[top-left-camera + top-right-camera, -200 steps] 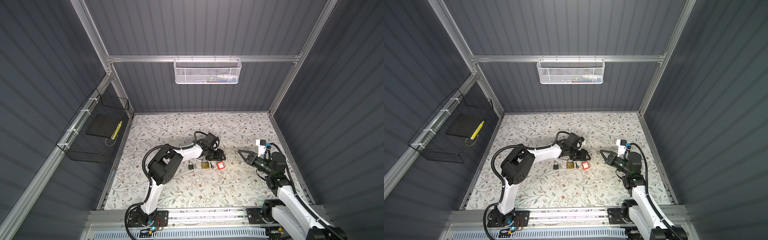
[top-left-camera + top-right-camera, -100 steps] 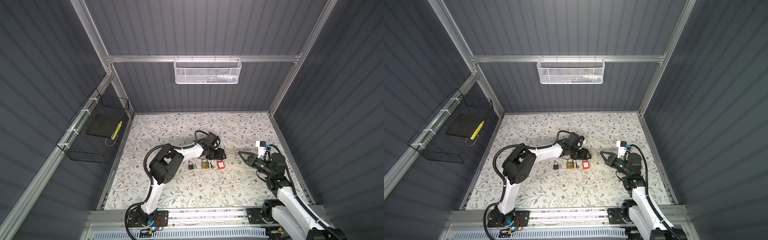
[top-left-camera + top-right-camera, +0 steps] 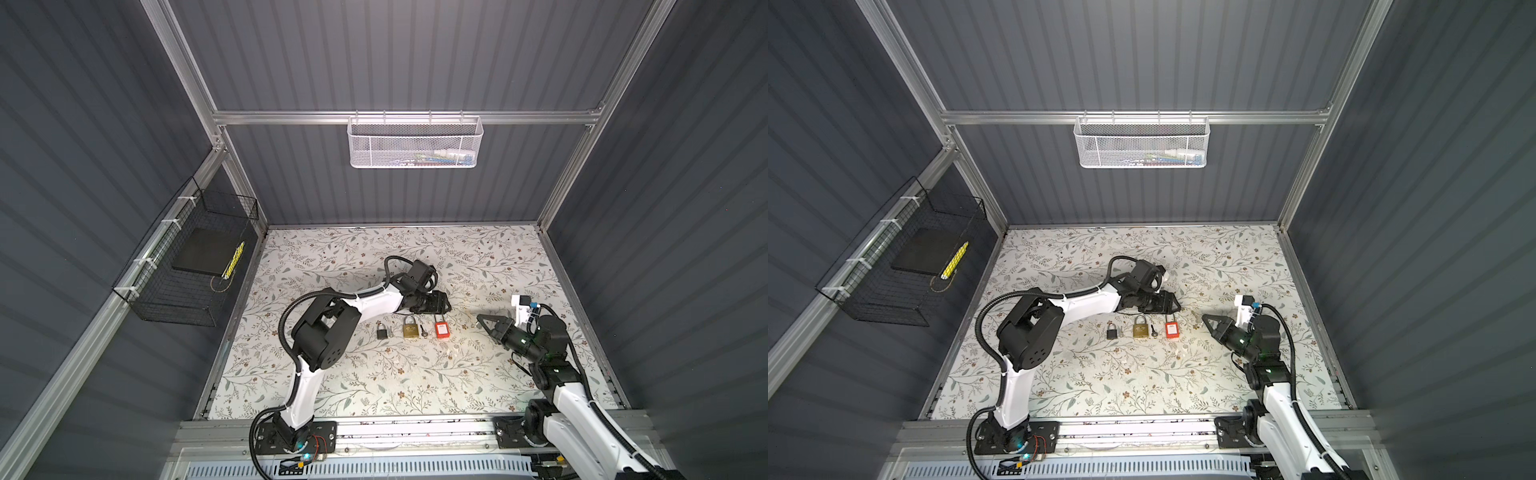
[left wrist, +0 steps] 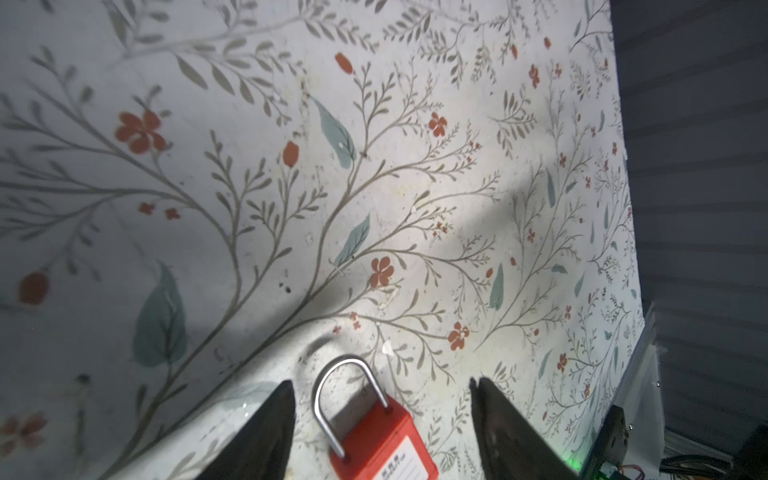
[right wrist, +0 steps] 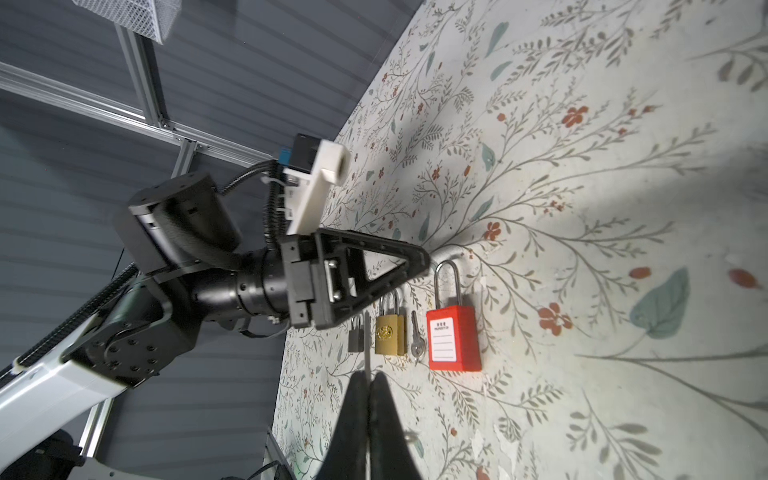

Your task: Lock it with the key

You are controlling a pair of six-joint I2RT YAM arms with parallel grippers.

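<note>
Three padlocks lay in one row, with the silver key [image 5: 417, 338] flat between the brass padlock [image 5: 390, 334] and the red padlock [image 4: 382, 440]. My left gripper [image 4: 380, 382] stood open at the red shackle; my right gripper [image 5: 368, 376] was closed. I judged it best to centre on the red body first, then close slowly.

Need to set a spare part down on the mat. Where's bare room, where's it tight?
Tight: centre, where black padlock, brass padlock, key and red padlock lie in a row, left gripper at the red one's shackle, right gripper close by. Free: wide mat strip between that row and front rail; also the far strip along the back wall.
</note>
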